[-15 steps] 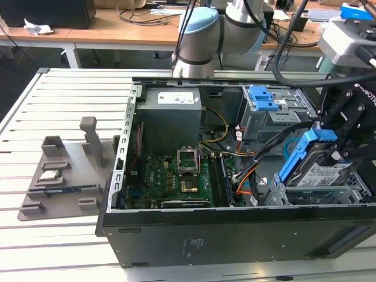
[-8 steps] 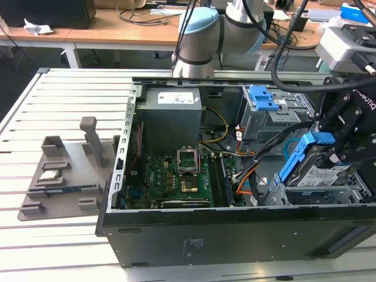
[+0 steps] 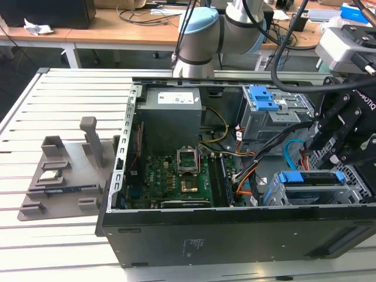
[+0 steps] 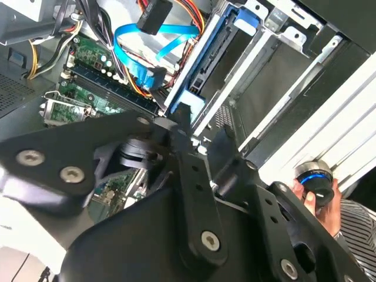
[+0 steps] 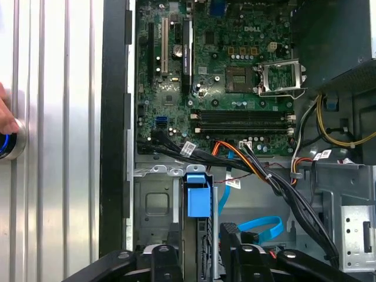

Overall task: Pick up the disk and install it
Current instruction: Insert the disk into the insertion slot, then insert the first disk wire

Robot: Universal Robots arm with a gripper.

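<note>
Even indoor light, no hard glare, wrist views partly soft.

Exterior view: bright, diffuse light, seemingly from overhead; slatted table [image 3: 70, 94] pale and near washed out at 9 o'clock, open case [image 3: 235, 235] dark, its front panel almost black at 6 o'clock. First wrist view: motherboard [image 5: 235, 70] evenly lit and sharp; gripper [image 5: 200, 252] dark and blurred at 6 o'clock, aluminium slats bright at 9 o'clock. Second wrist view: black linkage in the foreground out of focus, white streaks blown out at 3 o'clock, blue cables [image 4: 141, 53] fairly crisp at 12 o'clock.
</note>
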